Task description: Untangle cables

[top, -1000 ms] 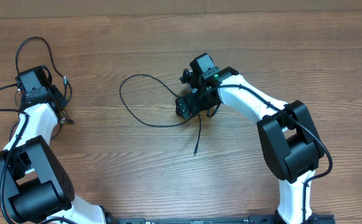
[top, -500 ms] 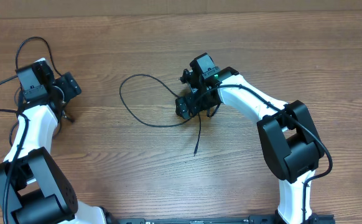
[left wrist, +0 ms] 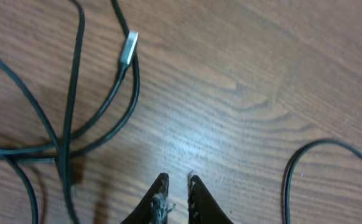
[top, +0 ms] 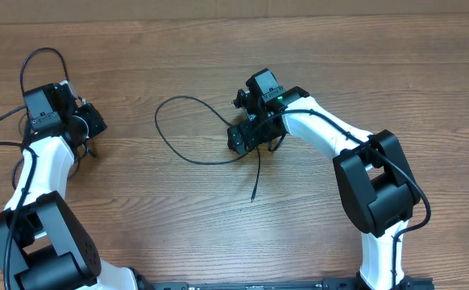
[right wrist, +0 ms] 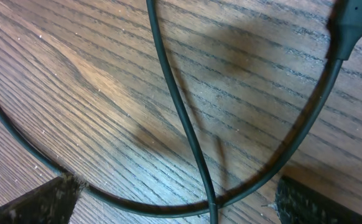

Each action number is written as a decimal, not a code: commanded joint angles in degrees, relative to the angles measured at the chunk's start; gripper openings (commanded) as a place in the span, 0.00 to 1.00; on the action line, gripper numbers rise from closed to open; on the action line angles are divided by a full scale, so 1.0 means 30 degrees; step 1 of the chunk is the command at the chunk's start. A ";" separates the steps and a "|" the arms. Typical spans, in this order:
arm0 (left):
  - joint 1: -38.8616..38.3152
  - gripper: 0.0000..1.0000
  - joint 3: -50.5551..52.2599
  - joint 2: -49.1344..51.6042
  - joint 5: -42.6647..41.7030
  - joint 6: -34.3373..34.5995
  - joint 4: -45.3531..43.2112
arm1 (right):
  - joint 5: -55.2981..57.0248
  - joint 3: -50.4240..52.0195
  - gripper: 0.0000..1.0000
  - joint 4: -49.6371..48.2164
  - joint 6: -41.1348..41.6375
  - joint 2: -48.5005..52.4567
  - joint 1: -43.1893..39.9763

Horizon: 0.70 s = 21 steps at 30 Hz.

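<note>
left gripper (left wrist: 176, 182): far left of the table (left wrist: 249, 93), hanging over bare wood. fingertips drawn almost together, only a sliver between them, nothing caught there.

cables (left wrist: 66, 140): just beside that gripper, several thin black strands crossing one another in a loose knot. one silver plug (left wrist: 129, 48) lies flat on the wood among them.

right gripper (right wrist: 181, 202): mid-table, low over the wood, jaws spread wide, gripping nothing. a cable loop (top: 156, 121) lies out to one side of it, and strands cross on the wood between the fingers. a straight tail (top: 256, 177) runs toward the near edge. a black plug (right wrist: 349, 25) shows in the wrist view's upper corner.
</note>
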<state>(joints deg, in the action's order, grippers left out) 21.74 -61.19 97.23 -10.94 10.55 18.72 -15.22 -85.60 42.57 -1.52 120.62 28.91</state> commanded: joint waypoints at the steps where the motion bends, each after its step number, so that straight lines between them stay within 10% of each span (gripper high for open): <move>1: -0.0131 0.08 0.0102 -0.0321 -0.0175 0.0211 0.0255 | -0.0168 0.0211 1.00 -0.0102 0.0015 0.0087 0.0000; 21: -0.0189 0.04 0.0102 0.1800 -0.0364 0.0291 0.0342 | -0.0168 0.0211 1.00 -0.0102 0.0015 0.0087 0.0000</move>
<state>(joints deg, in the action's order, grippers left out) 21.71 -61.19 99.63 -11.40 10.74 20.56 -15.22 -85.60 42.57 -1.50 120.62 28.88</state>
